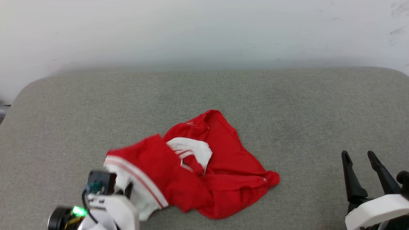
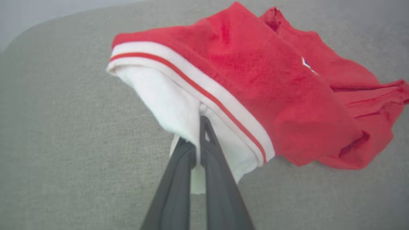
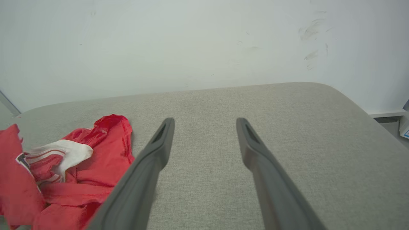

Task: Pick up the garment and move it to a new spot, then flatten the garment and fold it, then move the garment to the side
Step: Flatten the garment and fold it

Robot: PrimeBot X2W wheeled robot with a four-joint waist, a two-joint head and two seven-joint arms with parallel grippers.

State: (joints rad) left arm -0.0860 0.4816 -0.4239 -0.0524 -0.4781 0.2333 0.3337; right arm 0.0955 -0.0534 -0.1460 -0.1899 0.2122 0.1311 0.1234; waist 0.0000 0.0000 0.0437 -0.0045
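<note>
Red garment (image 1: 220,166) pinched at its white end by left claw (image 2: 196,134); right claw (image 3: 204,124) wide.

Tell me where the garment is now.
The garment lies crumpled on the grey padded surface, left of centre and low in the head view; the left gripper is shut on its white end, and the open right gripper stands apart at its right.

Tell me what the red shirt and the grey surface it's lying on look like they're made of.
Garment: looks like a thin, matte sports jersey knit, probably synthetic; a fine mesh grain shows and it crumples in soft folds. Its white striped trim seems a thicker knit band. Grey surface: apparently woven upholstery fabric, matte, with a flecked weave and rounded, padded-looking corners.
</note>
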